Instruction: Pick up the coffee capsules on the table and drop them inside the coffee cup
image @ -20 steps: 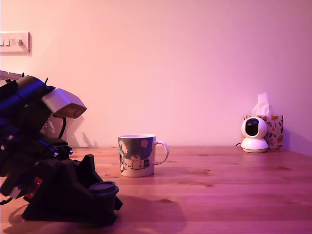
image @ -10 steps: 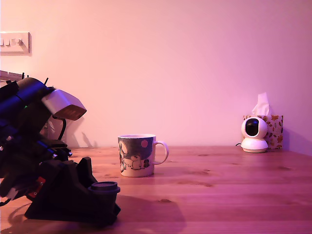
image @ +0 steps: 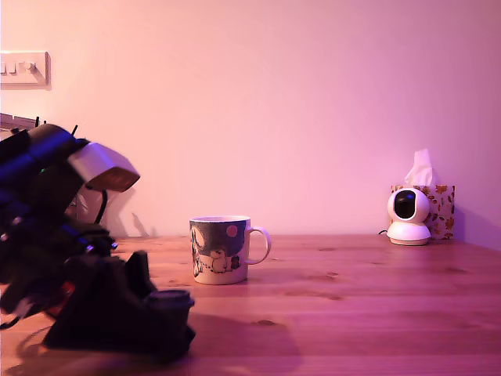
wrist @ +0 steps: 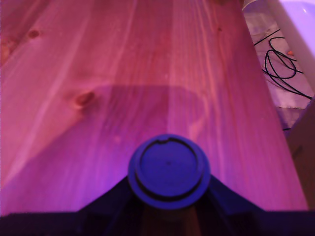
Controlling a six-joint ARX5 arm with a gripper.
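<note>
The wooden table (image: 376, 305) fills the lower part of the scene and runs back to a plain wall. The black arm sits low at the exterior view's left, near the camera, and its gripper (image: 168, 313) hangs just above the boards. Its two jaws are closed on a coffee capsule (wrist: 169, 170), which looks blue in the wrist view and sits right at the tips, with the dark jaws pressed against its sides. The capsule stands upright: its round, flat, wider face points up, and its short tapered body runs straight down between the jaws. The coffee cup (image: 221, 251) stands upright farther back and to the right of the gripper, well apart from it, with its handle turned to the exterior view's right.
</note>
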